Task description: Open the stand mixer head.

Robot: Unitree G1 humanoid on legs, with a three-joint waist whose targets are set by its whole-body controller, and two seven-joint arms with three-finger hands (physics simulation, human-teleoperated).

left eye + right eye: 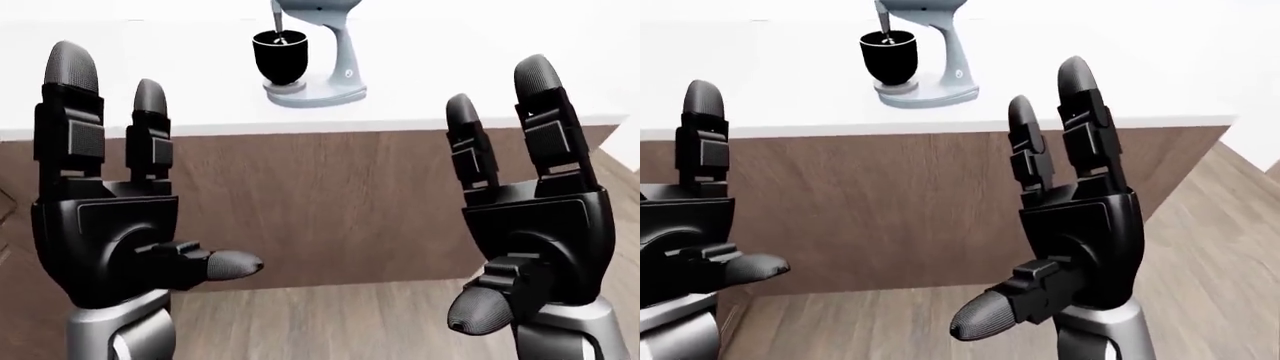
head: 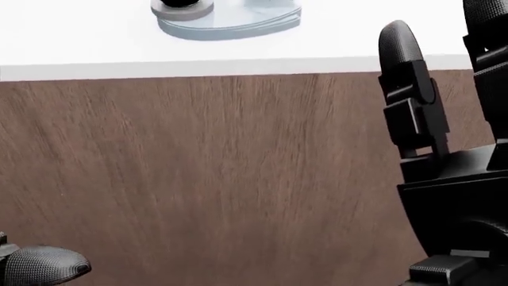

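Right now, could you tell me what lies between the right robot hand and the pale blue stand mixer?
In the left-eye view, only bare white countertop and its edge separate the right robot hand from the pale blue stand mixer.

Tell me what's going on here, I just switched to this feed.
Nothing is being handled yet. The left hand and right hand are both raised and open, empty, short of the wood-fronted counter. The stand mixer sits on the white countertop near the top of the left-eye view, its head down over the black bowl. Neither hand touches it.
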